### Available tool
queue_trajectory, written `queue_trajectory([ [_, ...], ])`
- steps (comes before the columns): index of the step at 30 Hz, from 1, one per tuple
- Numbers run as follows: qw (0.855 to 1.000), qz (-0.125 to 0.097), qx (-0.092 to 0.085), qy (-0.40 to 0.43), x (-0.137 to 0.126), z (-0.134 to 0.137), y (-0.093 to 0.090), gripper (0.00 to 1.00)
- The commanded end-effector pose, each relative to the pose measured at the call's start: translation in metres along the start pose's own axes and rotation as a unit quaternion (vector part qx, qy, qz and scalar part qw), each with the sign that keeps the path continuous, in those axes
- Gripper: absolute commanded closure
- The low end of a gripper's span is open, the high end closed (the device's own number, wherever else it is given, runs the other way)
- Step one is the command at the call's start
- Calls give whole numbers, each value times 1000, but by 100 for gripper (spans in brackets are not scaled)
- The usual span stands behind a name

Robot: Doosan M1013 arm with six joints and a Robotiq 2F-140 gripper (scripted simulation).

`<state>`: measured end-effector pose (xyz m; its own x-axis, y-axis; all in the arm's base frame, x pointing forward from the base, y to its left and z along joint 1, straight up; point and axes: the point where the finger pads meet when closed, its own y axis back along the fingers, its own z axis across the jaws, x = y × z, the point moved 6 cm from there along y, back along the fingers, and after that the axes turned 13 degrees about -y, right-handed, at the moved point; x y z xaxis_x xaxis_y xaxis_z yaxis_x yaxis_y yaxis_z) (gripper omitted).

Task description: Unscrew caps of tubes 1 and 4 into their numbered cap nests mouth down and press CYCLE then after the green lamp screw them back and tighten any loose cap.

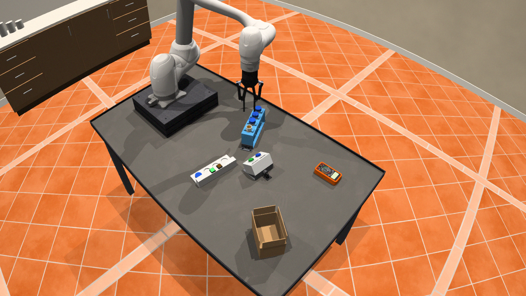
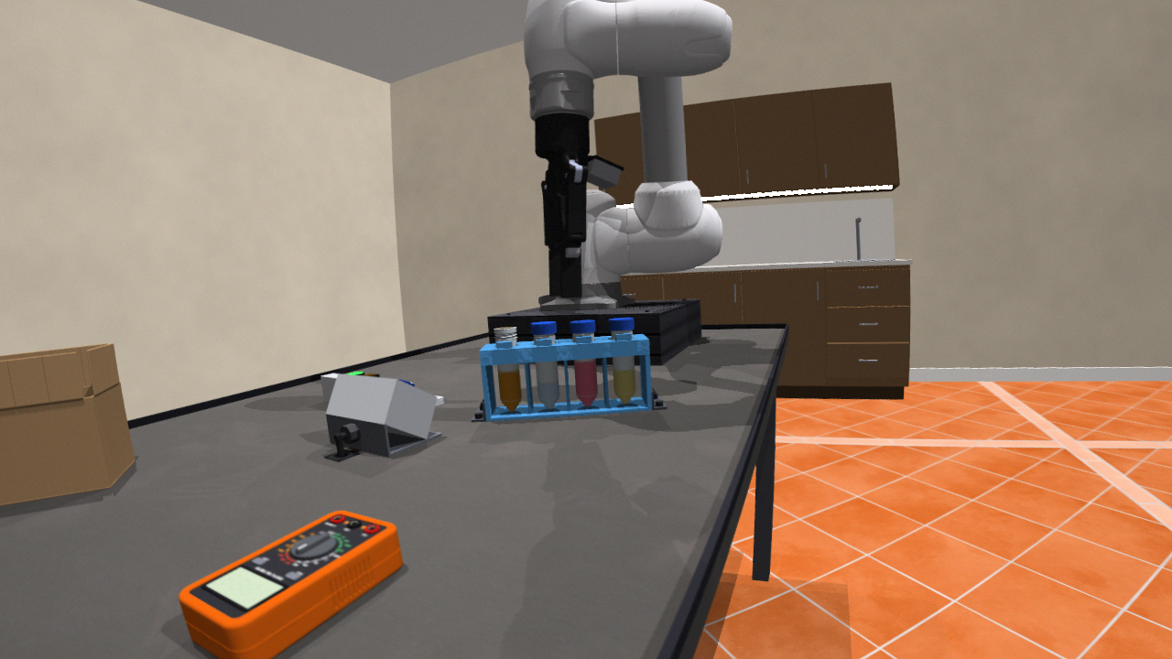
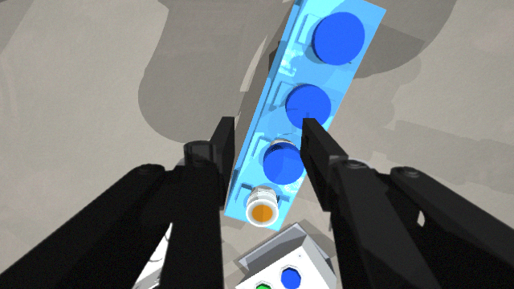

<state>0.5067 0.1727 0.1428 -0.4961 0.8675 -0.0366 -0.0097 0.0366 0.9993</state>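
The blue tube rack point(image 1: 252, 126) holds four tubes in a row. The end tube point(image 3: 263, 210) nearest the key housing stands open, with orange liquid showing. The other three wear blue caps point(image 3: 338, 38), point(image 3: 308, 106), point(image 3: 283, 166). One blue cap point(image 1: 198, 174) lies in the end nest of the white cap tray point(image 1: 213, 171); beside it one lamp point(image 1: 211, 169) shows green and the other brownish. My gripper point(image 3: 267, 136) hangs a little above the rack, over its two middle tubes. The fingers are apart and hold nothing. It also shows in the side view point(image 2: 563, 297).
The grey key housing point(image 1: 257, 163) with a green key point(image 1: 250, 159) and a blue key point(image 1: 258, 155) sits just past the rack. An orange multimeter point(image 1: 328, 172) and an open cardboard box point(image 1: 268, 231) lie further out. The arm's black plinth point(image 1: 175, 105) is behind.
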Motion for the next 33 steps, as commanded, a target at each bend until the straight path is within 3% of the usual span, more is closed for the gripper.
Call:
queue_trajectory([
  [1, 990, 20, -6, 138, -26, -11, 0, 64],
  [8, 945, 19, -10, 327, -65, -29, -2, 64],
  [10, 945, 19, -10, 327, -65, -29, -2, 64],
  [25, 945, 19, -10, 327, -178, -83, -7, 64],
  [27, 945, 19, -10, 327, -178, -83, -7, 64],
  [33, 945, 19, -10, 327, -223, -105, -9, 64],
])
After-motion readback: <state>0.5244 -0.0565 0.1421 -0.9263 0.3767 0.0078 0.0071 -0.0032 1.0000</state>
